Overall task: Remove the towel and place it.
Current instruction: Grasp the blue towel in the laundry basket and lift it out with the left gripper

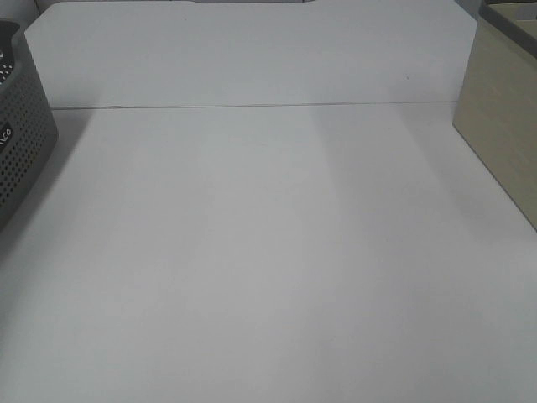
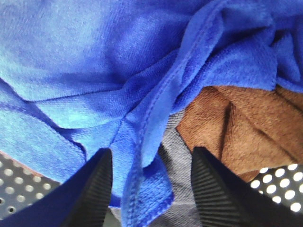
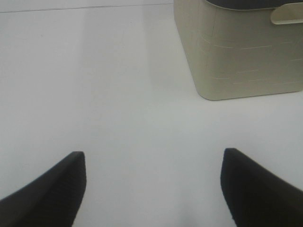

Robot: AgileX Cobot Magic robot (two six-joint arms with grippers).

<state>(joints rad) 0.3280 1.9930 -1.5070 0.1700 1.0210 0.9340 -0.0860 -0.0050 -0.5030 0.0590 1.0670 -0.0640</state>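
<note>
White counter (image 1: 268, 252) is seen across the high view, flanked by a perforated grey basket (image 1: 21, 134) at left and a beige bin (image 1: 503, 117) at right. Inside the basket, the blue towel (image 2: 94, 61) is heaped over a brown cloth (image 2: 236, 123) and a grey cloth (image 2: 177, 161). The left fingers (image 2: 90, 194) are set apart astride a towel fold, seemingly not pinching it. The right fingers (image 3: 52, 189) are spread wide above the counter.

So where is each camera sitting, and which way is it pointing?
High camera: off the arms, up high, looking down at the table, basket at left, bin at right; no robot shows.
Left wrist: on the left arm, looking into the basket at the towel; left gripper straddles a fold.
Right wrist: low over the table, facing the bin; right gripper open.
Shared: high and right wrist both show the bin.
</note>
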